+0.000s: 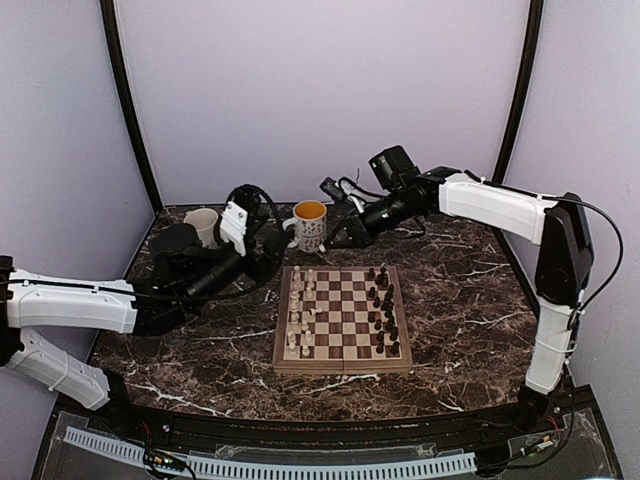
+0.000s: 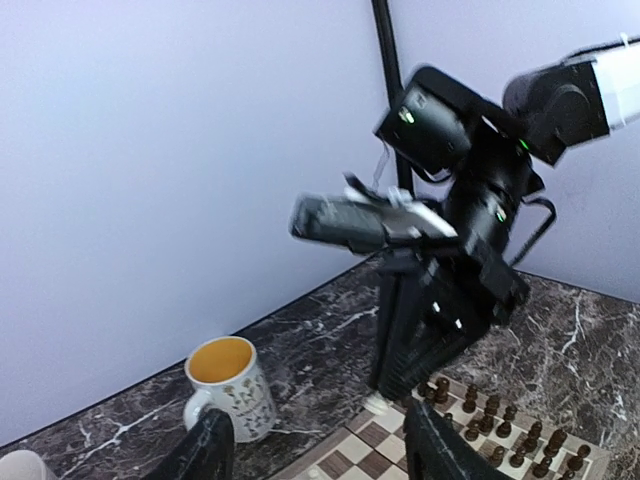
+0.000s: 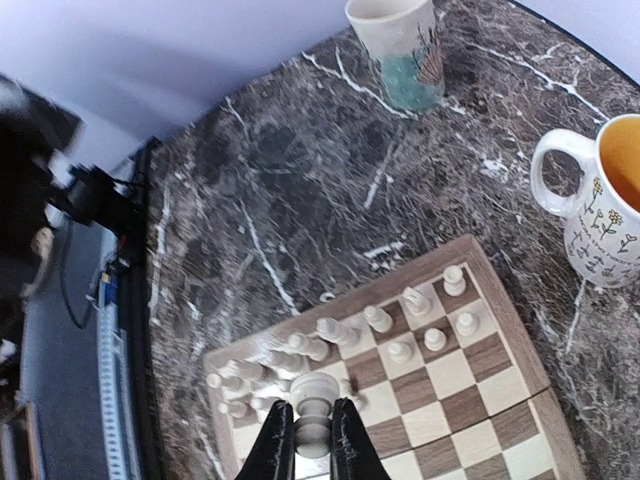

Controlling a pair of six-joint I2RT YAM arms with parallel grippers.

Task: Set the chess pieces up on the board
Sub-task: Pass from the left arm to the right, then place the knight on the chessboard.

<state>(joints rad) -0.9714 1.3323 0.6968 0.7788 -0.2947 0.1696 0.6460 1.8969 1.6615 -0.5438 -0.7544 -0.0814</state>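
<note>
The board (image 1: 342,318) lies mid-table with cream-white chess pieces (image 1: 299,312) along its left side and dark ones (image 1: 383,308) along its right. My right gripper (image 3: 313,405) is shut on a cream-white piece (image 3: 316,390), held above the white pieces (image 3: 400,325) on the board (image 3: 480,385). In the top view the right gripper (image 1: 343,237) hangs over the board's far edge. The left wrist view shows that piece (image 2: 378,403) in the right gripper's black fingers (image 2: 410,350), just above the board's far corner (image 2: 372,437). My left gripper (image 2: 320,415) is open and empty, left of the board's far corner (image 1: 268,260).
A white flowered mug with a yellow inside (image 1: 310,225) stands just behind the board's far left corner. A second pale mug (image 1: 203,225) stands further left at the back. Purple walls enclose the marble table (image 1: 460,300) on three sides.
</note>
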